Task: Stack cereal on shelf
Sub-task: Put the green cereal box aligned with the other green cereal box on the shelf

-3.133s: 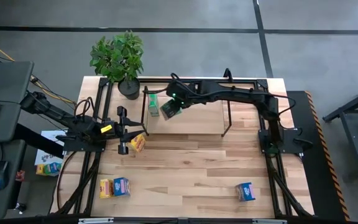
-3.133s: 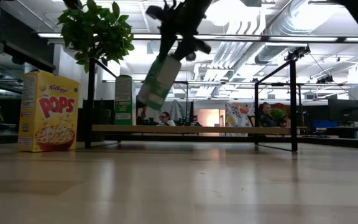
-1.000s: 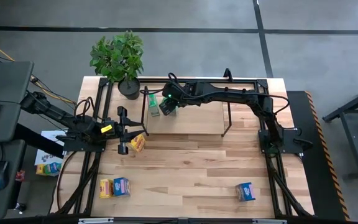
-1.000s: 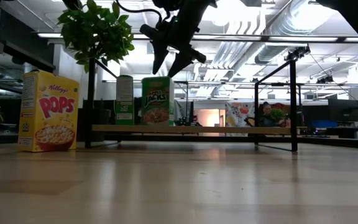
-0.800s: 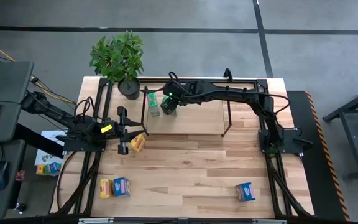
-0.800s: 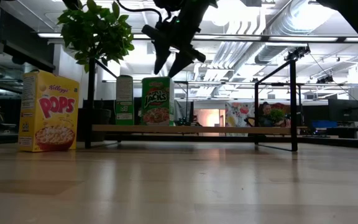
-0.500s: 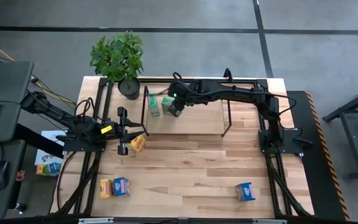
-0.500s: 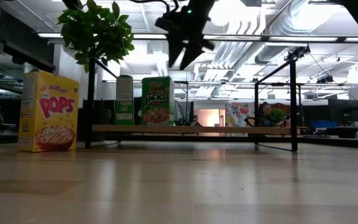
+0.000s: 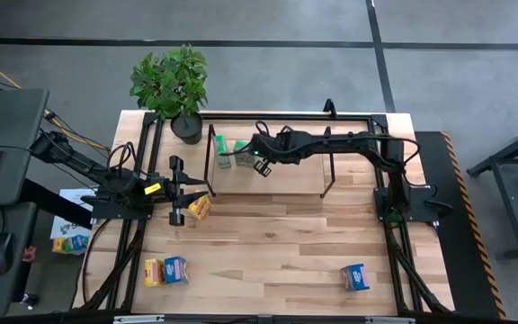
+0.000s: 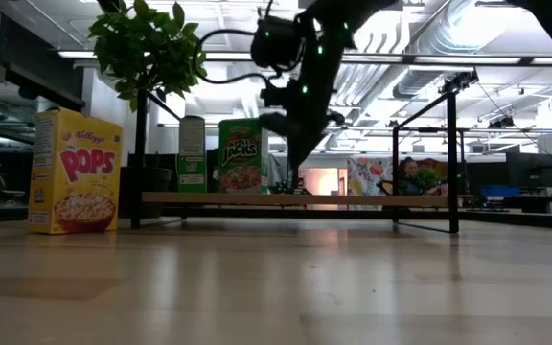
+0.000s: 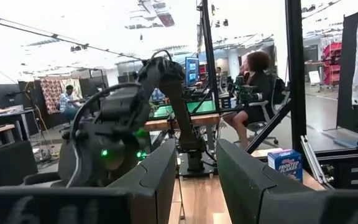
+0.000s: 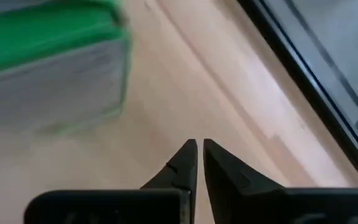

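Two green cereal boxes (image 9: 223,148) (image 9: 242,154) stand upright side by side on their bases on the shelf's wooden board (image 9: 286,175), at its left end. In the low view they are the plain-sided box (image 10: 191,153) and the box facing the camera (image 10: 242,153). My right gripper (image 9: 261,166) (image 10: 293,153) hangs over the board just right of them, pointing down, shut and apart from them; its wrist view shows a green box (image 12: 48,68) off to one side. My left gripper (image 9: 177,189) waits open at the table's left, beside an upright yellow box (image 9: 200,207) (image 10: 75,171).
A potted plant (image 9: 171,85) stands at the far left corner behind the shelf. A yellow box (image 9: 154,271) and a blue box (image 9: 176,269) lie near the near left edge, and another blue box (image 9: 356,276) lies near right. Thin black shelf rods (image 9: 329,162) rise around the board.
My right gripper has drawn away from the right-hand green box, moving toward the table's right and near side and downward over the board, and its fingers have shut. The green box stays upright on the shelf where it was left. My left arm has kept still.
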